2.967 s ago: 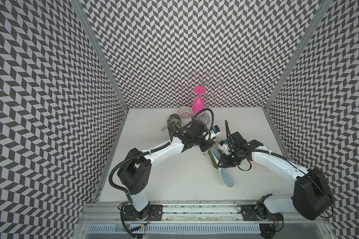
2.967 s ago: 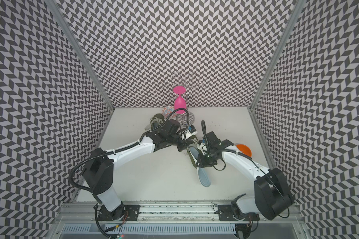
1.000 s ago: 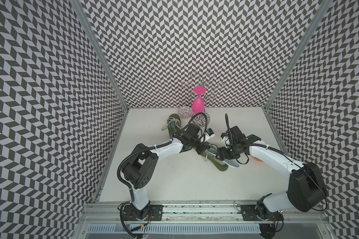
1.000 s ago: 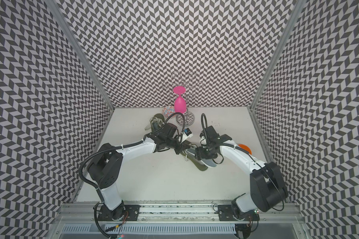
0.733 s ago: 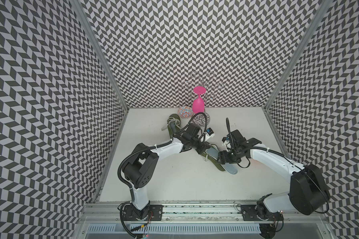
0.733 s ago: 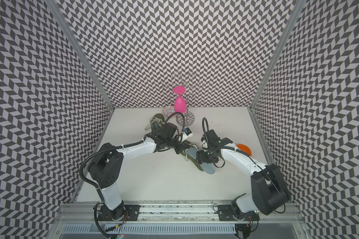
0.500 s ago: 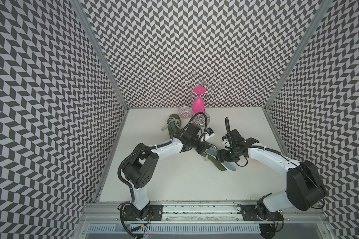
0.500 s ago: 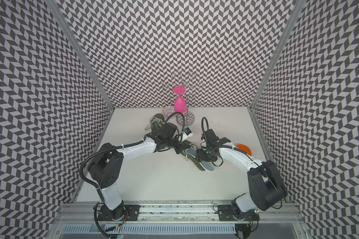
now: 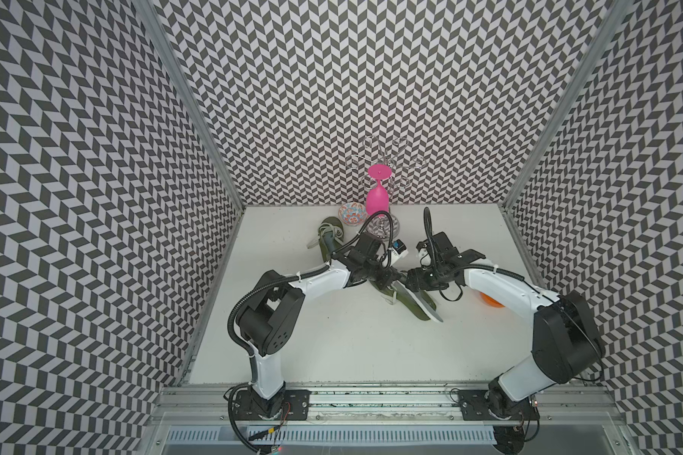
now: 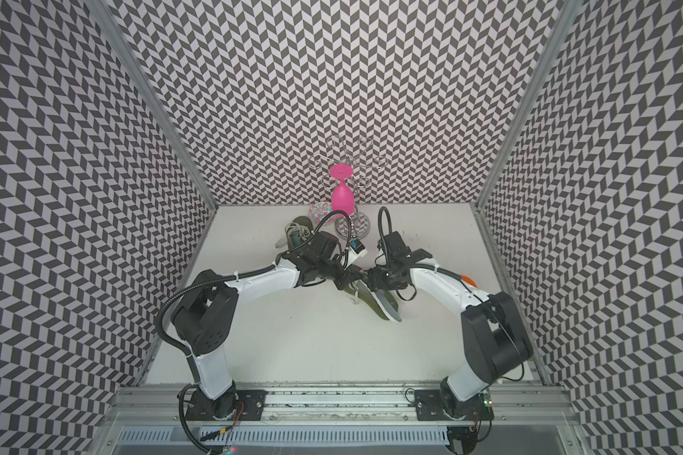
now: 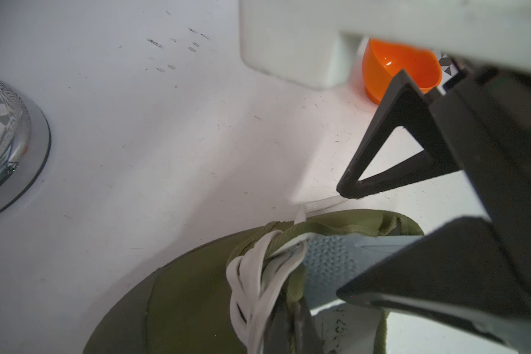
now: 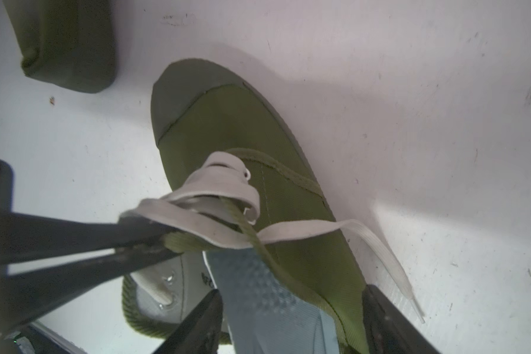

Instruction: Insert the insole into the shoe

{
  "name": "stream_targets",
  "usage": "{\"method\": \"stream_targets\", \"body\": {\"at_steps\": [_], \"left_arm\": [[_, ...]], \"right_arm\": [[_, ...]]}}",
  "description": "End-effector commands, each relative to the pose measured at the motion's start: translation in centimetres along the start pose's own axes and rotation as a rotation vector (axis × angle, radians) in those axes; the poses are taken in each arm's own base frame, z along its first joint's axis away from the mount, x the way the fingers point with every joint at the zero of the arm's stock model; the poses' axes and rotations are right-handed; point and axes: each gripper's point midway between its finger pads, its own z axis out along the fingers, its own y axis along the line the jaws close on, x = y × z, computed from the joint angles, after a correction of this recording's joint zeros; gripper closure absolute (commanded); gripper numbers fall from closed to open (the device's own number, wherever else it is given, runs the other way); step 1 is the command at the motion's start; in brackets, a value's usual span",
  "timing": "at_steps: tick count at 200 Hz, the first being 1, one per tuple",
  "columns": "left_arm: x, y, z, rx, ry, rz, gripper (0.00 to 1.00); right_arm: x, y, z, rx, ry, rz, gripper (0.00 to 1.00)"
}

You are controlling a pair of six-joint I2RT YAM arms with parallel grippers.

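Lifting the tongue is the left gripper's part. Its fingers are pinched tight on that olive flap and a loop of white lace, drawing both up so the shoe gapes open. We read this as making room. The pale blue insole has its front edge tucked under the tongue, just past those closed tips, and the rest of it runs back between the fingers of the right gripper.

That gripper stands partly open and grips nothing. One finger lies over the insole, and we cannot tell whether it touches. The other sits outside the shoe's side wall, above the table. We judge the insertion only begun: the insole must slide away from the right fingers toward the toe while the tongue is held clear of it.
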Motion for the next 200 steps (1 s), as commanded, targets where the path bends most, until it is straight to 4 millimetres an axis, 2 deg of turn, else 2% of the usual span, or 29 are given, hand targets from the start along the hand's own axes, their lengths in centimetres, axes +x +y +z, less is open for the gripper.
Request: {"method": "stream_targets", "body": {"at_steps": [1, 31, 42, 89, 110, 153, 176, 200], "left_arm": [[-2.1, 0.2, -0.2, -0.014, -0.05, 0.014, 1.0], [-1.8, 0.6, -0.1, -0.038, -0.037, 0.014, 1.0], [-1.7, 0.9, -0.1, -0.053, -0.034, 0.013, 1.0], [-1.9, 1.1, 0.0, -0.061, -0.038, 0.012, 1.0], [-2.2, 1.1, -0.1, -0.067, -0.042, 0.017, 1.0], [-2.1, 1.4, 0.0, -0.083, -0.032, 0.019, 1.0], [-2.1, 1.6, 0.0, -0.094, -0.032, 0.016, 1.0], [-2.1, 1.7, -0.1, -0.106, -0.031, 0.011, 1.0]], "right_arm": [[0.9, 0.2, -1.2, -0.009, 0.007, -0.01, 0.26], [1.0, 0.7, -3.8, -0.054, -0.007, 0.049, 0.25], [1.5, 0.1, -4.2, -0.061, 0.006, 0.102, 0.25], [6.6, -3.0, -3.2, -0.102, 0.113, 0.294, 0.29], [7.8, -3.9, -3.1, -0.141, 0.121, 0.385, 0.3], [9.4, -1.7, -2.4, -0.323, 0.183, 0.491, 0.32], [9.3, -0.4, -2.1, -0.416, 0.197, 0.55, 0.34], [8.9, -0.1, -2.4, -0.439, 0.191, 0.577, 0.35]]}}
